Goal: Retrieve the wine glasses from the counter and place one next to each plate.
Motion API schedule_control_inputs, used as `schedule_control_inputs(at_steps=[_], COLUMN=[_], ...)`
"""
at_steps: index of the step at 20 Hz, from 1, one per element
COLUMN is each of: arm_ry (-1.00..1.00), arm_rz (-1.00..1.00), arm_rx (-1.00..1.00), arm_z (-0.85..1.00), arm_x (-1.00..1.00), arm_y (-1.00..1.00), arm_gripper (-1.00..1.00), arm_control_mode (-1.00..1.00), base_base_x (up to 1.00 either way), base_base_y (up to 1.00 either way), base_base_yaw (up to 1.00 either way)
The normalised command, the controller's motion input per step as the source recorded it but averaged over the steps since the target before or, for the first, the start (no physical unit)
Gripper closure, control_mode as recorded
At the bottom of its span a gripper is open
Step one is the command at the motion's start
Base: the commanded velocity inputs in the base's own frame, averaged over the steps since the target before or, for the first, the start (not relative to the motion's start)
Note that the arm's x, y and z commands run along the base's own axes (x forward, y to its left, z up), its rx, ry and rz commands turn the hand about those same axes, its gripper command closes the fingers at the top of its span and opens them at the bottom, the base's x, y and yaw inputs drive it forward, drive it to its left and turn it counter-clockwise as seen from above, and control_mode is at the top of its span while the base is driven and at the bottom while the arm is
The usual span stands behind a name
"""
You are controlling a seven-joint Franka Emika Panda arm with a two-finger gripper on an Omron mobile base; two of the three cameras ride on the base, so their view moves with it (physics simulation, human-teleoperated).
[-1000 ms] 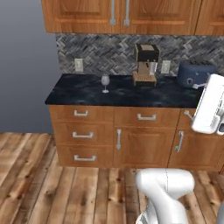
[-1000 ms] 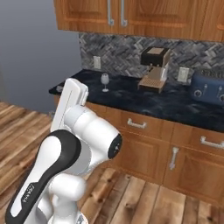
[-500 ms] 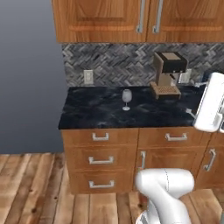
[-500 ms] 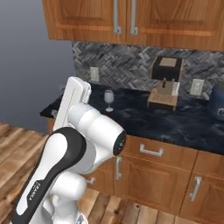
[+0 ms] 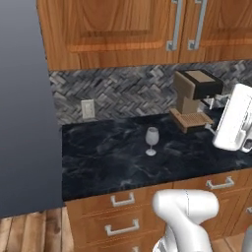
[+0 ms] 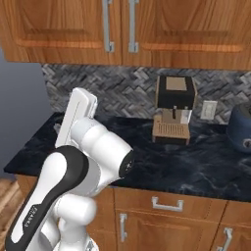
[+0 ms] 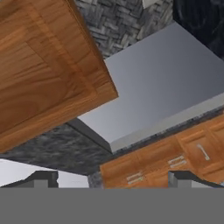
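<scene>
One wine glass (image 5: 151, 141) stands upright on the black marbled counter (image 5: 98, 165), in front and to the left of the coffee machine. In the right base view my own arm covers the stretch of counter (image 6: 196, 166) where the glass stands. My gripper (image 7: 114, 179) is open, its two dark fingertips (image 7: 42, 178) wide apart with nothing between them. It points at a wooden wall cabinet and a grey wall, well away from the glass. The plates are out of view.
A brown and black coffee machine (image 5: 193, 98) sits at the back of the counter, with a wall outlet (image 5: 88, 109) to its left. A dark appliance (image 6: 241, 128) is at the right edge. Wall cabinets (image 5: 147, 29) hang above. Drawers (image 5: 122, 199) are below.
The whole picture has shifted and grown in both base views: the base has driven closer to the counter. The glass has not moved on the counter. The gripper stays open.
</scene>
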Motion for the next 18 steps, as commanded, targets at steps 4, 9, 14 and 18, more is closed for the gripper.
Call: schedule_control_inputs(at_steps=[4, 9, 14, 18], arm_ry=[0.0, 0.0, 0.0, 0.0], arm_rz=[0.0, 0.0, 0.0, 0.0], arm_rx=[0.0, 0.0, 0.0, 0.0], arm_z=[0.0, 0.0, 0.0, 0.0], arm_x=[0.0, 0.0, 0.0, 0.0], arm_y=[0.0, 0.0, 0.0, 0.0], arm_gripper=[-1.0, -1.0, -1.0, -1.0], arm_control_mode=[1.0, 1.0, 1.0, 1.0], base_base_x=[0.83, 0.28, -0.01, 0.0], base_base_y=[0.06, -0.14, 0.0, 0.0], base_base_yaw=[-0.25, -0.07, -0.33, -0.18])
